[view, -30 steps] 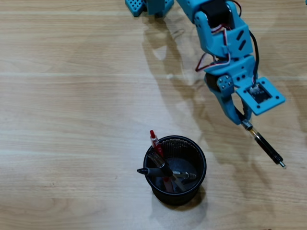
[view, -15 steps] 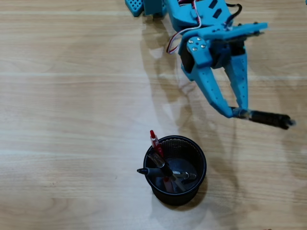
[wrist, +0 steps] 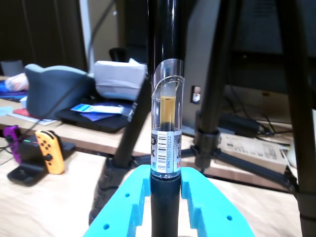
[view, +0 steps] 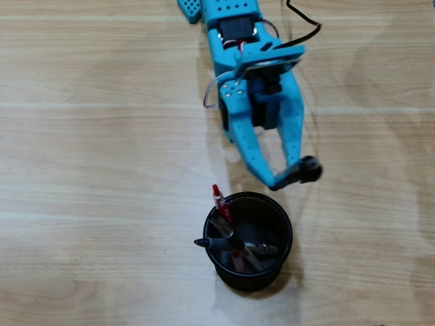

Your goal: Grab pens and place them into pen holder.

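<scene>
Swinging over from the right side, the blue arm now sits in the top middle of the overhead view, and the black pen (view: 301,171) it carries has turned so it points almost straight at the camera and looks like a short dark stub. The gripper (view: 282,178) has its two blue fingers (view: 252,153) pinching that pen at their tips, just above and to the right of the pen holder (view: 280,255). The round black mesh cup stands in the lower middle of the wooden table (view: 88,204). Three pens are inside it: a red and clear pen (view: 219,201) sticks up past the upper left rim, and a pen with a black cap (view: 208,242) pokes out over the left rim.

From the wrist view, the black pen (wrist: 166,148) stands upright in the middle of the picture. The blue fingers (wrist: 210,210) squeeze it from both sides at the bottom. It has a clear part with a barcode sticker. Behind it are black tripod legs (wrist: 222,89) and a cluttered desk (wrist: 74,133).
</scene>
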Motion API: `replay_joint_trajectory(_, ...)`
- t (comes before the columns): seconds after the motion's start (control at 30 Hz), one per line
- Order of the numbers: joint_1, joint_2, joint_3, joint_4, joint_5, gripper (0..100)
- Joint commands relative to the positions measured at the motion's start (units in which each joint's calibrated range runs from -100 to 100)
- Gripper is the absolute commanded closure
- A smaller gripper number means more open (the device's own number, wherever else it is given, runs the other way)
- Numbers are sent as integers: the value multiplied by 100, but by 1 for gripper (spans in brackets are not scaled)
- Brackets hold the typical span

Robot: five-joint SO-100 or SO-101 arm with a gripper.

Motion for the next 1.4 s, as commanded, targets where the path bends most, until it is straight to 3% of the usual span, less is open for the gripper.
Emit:
replay_joint_trajectory(0.0, 231, -455, 453, -779, -58, 98)
replay_joint_trajectory(0.47, 222, 148, 824, -925, -58, 98)
replay_joint_trajectory(0.77, 149, 819, 824, -2064, -58, 98)
replay_joint_trajectory(1.07, 149, 980, 824, -2137, -58, 97)
replay_joint_trajectory(1.27, 140, 980, 833, -2146, -58, 85)
replay_joint_trajectory(1.37, 140, 980, 833, -2164, -58, 84)
